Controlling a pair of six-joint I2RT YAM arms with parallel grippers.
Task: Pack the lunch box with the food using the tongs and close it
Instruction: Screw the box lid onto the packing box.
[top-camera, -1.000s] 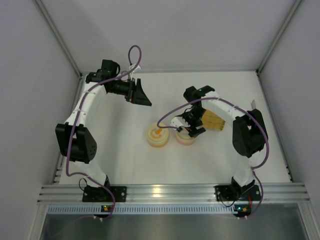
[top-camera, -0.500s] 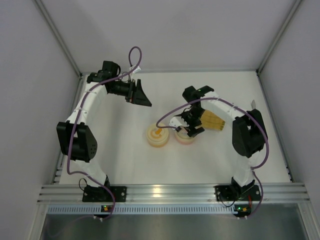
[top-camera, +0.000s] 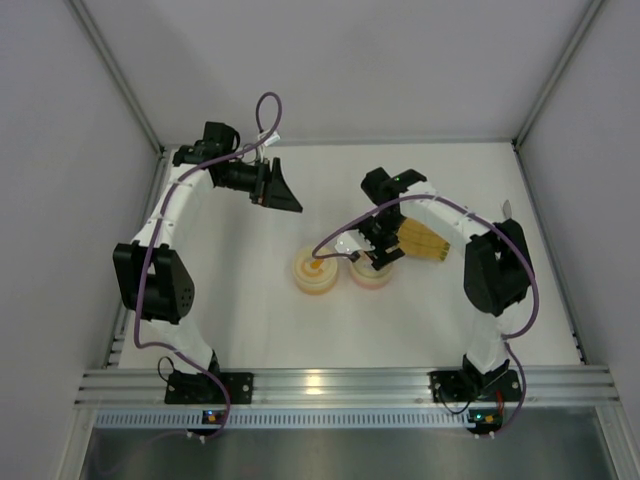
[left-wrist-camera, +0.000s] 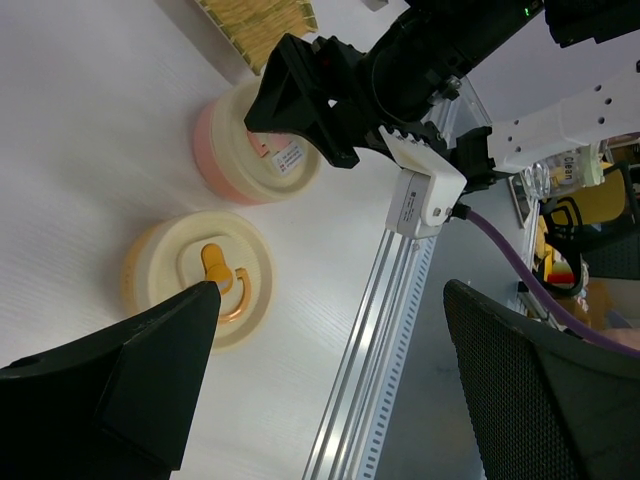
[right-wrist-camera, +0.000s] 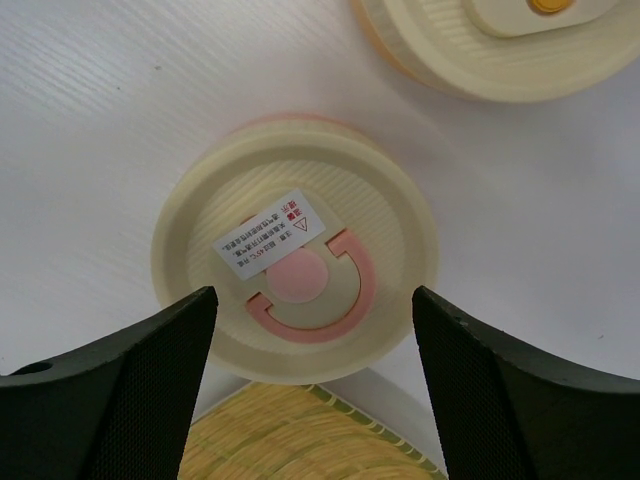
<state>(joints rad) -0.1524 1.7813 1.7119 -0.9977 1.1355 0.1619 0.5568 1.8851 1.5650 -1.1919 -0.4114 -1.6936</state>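
From above, the left claw (top-camera: 283, 190) hangs over the far part of the white table (top-camera: 250, 320), its jaws spread wide with nothing between them. The cream-yellow tub (top-camera: 316, 275) stands well clear of it, out toward the arm bases. The right claw (top-camera: 378, 252) is also spread and hovers straight over the pink tub (top-camera: 372, 281). The yellow ribbed tray (top-camera: 428, 240) lies just beside this claw, on its outer side.

In the left wrist view, the left claw (left-wrist-camera: 330, 300) gapes. The lidded cream-yellow tub (left-wrist-camera: 195, 285) shows just past one fingertip. The pink tub (left-wrist-camera: 250, 155) stands farther out, under the right claw (left-wrist-camera: 320, 95).

In the right wrist view, the fingers (right-wrist-camera: 110, 390) of the right claw (right-wrist-camera: 312, 300) stand apart, pinching nothing. The pink tub (right-wrist-camera: 290, 122) sits directly below, closed by its cream lid (right-wrist-camera: 300, 195). The cream-yellow tub (right-wrist-camera: 480, 50) lies beyond the fingertips, just beside the pink one but not touching it. The tray (right-wrist-camera: 300, 445) is under the palm.
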